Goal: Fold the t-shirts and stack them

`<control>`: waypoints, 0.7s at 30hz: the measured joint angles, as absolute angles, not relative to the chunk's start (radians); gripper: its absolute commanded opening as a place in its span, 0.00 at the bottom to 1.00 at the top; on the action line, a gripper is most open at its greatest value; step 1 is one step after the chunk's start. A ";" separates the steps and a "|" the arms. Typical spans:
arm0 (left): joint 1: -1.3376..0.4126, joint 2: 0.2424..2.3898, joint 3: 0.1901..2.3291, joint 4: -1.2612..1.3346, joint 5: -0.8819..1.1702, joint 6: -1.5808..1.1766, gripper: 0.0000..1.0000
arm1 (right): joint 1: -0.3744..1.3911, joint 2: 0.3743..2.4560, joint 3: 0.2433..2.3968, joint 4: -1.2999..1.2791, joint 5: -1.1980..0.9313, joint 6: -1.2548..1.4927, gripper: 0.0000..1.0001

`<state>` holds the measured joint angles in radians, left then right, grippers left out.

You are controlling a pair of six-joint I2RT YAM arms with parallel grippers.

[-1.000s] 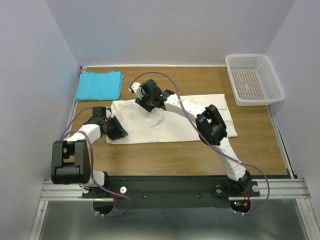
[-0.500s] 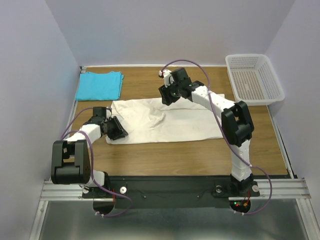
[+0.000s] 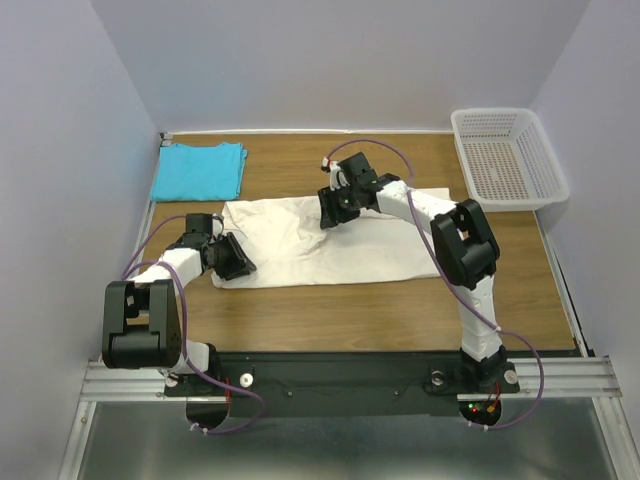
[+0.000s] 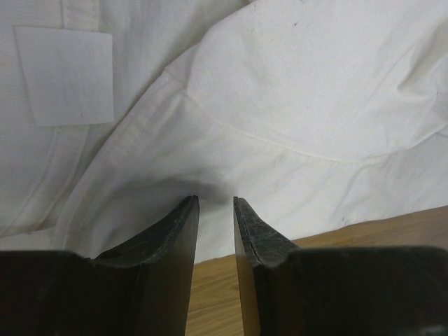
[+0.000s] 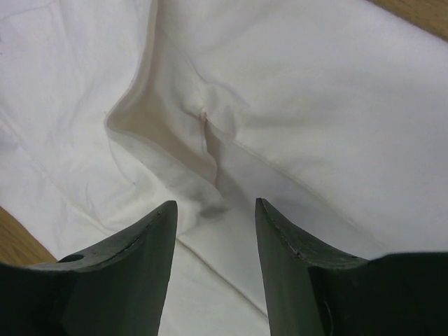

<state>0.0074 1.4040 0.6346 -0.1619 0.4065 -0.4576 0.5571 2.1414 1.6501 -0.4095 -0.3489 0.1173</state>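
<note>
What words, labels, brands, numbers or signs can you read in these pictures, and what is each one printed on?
None can be read.
Neck label inside the cream-white t-shirt: a plain white patch, no print showing in the left wrist view.
Turquoise t-shirt: plain, no print visible.
White mesh basket: no marking visible; anything small would be too fine to read from the top view.

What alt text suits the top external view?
A cream-white t-shirt lies spread across a wooden table, with the right gripper over its far edge and the left gripper at its left end. A folded turquoise t-shirt sits far left; a white basket far right.
</note>
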 measured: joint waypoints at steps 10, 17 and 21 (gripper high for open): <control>0.007 1.404 0.635 -0.162 0.406 -0.458 0.38 | 0.557 2.173 1.650 -0.405 -0.397 0.159 0.39; 0.007 1.404 0.635 -0.162 0.406 -0.458 0.38 | 0.557 2.173 1.650 -0.402 -0.394 0.161 0.15; 0.007 1.404 0.635 -0.162 0.406 -0.458 0.38 | 0.557 2.171 1.644 -0.395 -0.376 0.153 0.09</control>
<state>0.0074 1.4040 0.6346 -0.1619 0.4065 -0.4576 0.5568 2.1712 1.6436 -0.3954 -0.3763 0.1532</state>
